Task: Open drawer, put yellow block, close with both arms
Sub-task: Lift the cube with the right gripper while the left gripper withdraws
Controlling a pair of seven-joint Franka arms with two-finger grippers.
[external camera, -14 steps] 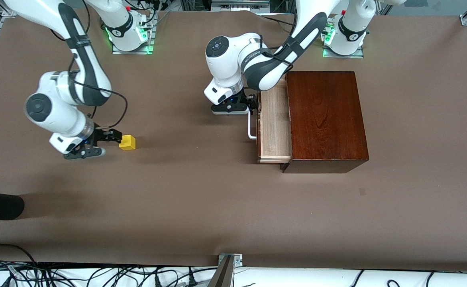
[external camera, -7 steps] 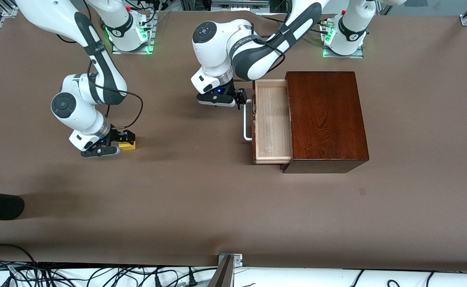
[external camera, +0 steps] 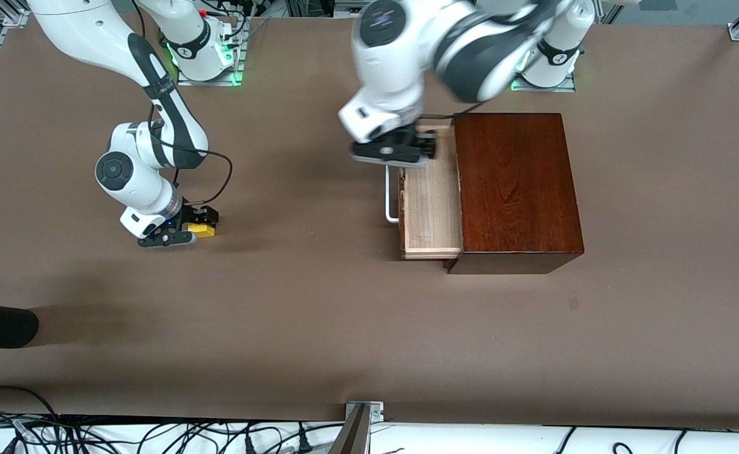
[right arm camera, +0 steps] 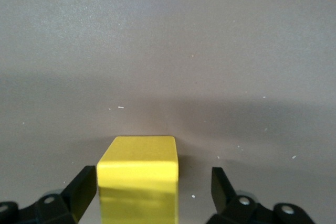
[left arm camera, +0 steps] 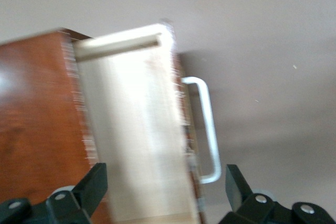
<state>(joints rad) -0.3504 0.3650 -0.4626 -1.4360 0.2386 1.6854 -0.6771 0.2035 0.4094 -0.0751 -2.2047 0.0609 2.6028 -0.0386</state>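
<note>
Right wrist view: small bright yellow cube point(right arm camera: 137, 174) between our right pincer's point(right arm camera: 148, 190) spread fingers, unpinched.
Left pincer point(external camera: 395, 151) spread over the open pale-wood drawer point(external camera: 431, 214); we should centre, then squeeze squarely.

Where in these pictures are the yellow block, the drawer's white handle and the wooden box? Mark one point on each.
yellow block point(right arm camera: 137, 179), right wrist view, on its near face.
white handle point(external camera: 387, 198), front view, on the bar's middle.
wooden box point(external camera: 514, 183), front view, on its glossy top.
</note>
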